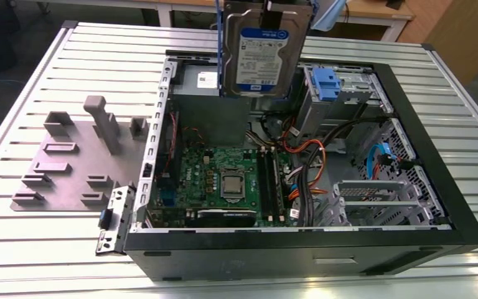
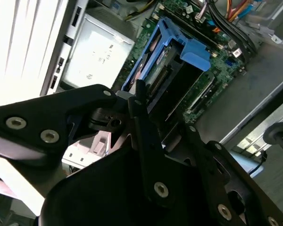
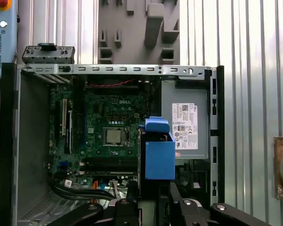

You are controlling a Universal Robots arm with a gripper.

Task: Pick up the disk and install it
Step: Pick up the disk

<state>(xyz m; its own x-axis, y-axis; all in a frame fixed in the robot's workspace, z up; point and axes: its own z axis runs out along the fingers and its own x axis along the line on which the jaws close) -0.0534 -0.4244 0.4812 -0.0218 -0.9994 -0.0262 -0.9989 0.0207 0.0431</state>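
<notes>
- Step: pick-up looks done, install not yet. I read this as the carry phase, w/ the disk point(image 1: 262, 56) in the air over the open PC case point(image 1: 426, 156).
- My claw point(image 3: 154, 194) is clamped on the disk's upper end. In the second wrist view a black finger point(image 2: 144, 117) presses along its edge.
- Disk hangs upright, label facing the exterior cam, blue rails down both long edges. It touches nothing in the case.
- Position: in the exterior view it sits high, in front of the grey PSU box point(image 1: 210, 103) and just to that view's left of the drive cage point(image 1: 348, 93) w/ its blue latch.
- In the first wrist view I look down its end. The blue rail end point(image 3: 159, 157) sits over the seam btwn mobo point(image 3: 108, 136) and PSU box.
- What's left, as I judge it: disk isn't over the cage and looks turned wrong for it. Seating calls for lining the rails up square w/ the cage guides, approx. parallel, and a slow push.
- Risk, my guess: the orange and black cables point(image 1: 305, 156) beside the cage could snag a rail.
</notes>
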